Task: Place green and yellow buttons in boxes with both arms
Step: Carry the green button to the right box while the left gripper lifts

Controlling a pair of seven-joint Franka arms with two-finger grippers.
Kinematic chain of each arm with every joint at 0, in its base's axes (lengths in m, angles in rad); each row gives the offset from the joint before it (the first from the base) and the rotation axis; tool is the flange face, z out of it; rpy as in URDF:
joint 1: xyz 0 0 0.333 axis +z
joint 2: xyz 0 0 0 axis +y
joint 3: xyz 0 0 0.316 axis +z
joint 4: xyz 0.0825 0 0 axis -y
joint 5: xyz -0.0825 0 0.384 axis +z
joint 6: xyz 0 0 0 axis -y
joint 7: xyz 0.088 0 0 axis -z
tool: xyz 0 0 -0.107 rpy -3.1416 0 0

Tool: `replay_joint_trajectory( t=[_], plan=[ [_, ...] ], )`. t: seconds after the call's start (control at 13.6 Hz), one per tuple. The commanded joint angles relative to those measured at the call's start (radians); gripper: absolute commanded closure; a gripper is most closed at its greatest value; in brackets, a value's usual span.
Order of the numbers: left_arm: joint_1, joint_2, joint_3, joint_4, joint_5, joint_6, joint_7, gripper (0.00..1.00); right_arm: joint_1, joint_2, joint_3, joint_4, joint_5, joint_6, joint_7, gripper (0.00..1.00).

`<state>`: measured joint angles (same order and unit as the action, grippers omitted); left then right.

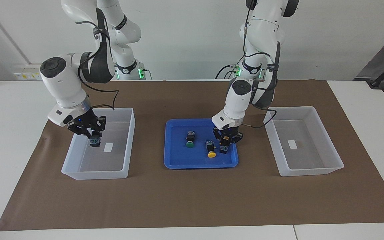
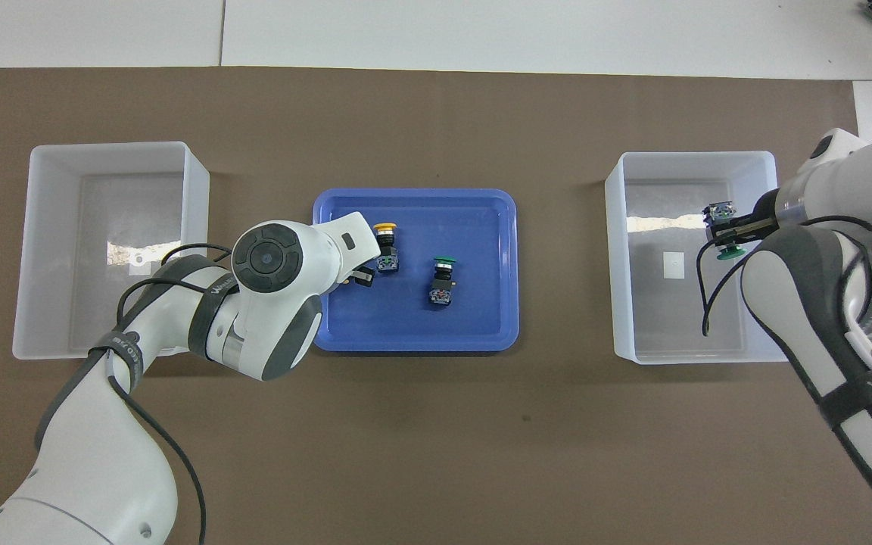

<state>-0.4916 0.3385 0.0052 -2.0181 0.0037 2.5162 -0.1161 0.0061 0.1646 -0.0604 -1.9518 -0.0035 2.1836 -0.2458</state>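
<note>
I am holding the right gripper (image 1: 93, 139) over the translucent whitish plastic box (image 1: 130, 133) at the right arm's end of the table, its fingertips clamped on a black-bodied push-button with a green mushroom cap (image 2: 725, 246), which is hanging above the box floor near the small white label (image 1: 108, 147). The left gripper (image 1: 225, 142) is sitting low in the shallow blue plastic tray (image 1: 198, 163) at mid-table, closed on a black-bodied button with a yellow cap (image 1: 224, 144) that appears to be resting on the tray floor. Just beside it a second yellow-capped button (image 1: 211, 149) is lying on its side, and a second green-capped button (image 1: 190, 139) is lying toward the right arm's end of the tray. The matching translucent box (image 1: 332, 165) at the left arm's end is holding nothing but its label. By my reading, I am on the first delivery: one green button ready to drop, one yellow freshly gripped. Next I am expecting to release the green button over its box, then lift the yellow one straight up clear of its neighbour before carrying it across.
</note>
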Motion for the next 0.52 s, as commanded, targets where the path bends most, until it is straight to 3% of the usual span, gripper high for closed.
replay_joint_trajectory(
  t=[0.0,0.15,0.37,0.44],
  plan=[
    [0.008,0.007,-0.001,0.083,-0.025,-0.127,-0.003,1.00,-0.043,0.048,0.017,-0.041,0.008,0.091,-0.020,1.00],
    [0.014,-0.013,0.007,0.162,-0.069,-0.271,-0.005,1.00,-0.049,0.088,0.017,-0.041,0.008,0.162,-0.021,1.00],
    [0.066,-0.091,0.012,0.200,-0.083,-0.382,-0.023,1.00,-0.049,0.163,0.017,-0.039,0.008,0.274,-0.018,1.00],
    [0.099,-0.119,0.012,0.209,-0.091,-0.410,-0.023,1.00,-0.049,0.177,0.017,-0.039,0.010,0.294,-0.013,0.94]
  ],
)
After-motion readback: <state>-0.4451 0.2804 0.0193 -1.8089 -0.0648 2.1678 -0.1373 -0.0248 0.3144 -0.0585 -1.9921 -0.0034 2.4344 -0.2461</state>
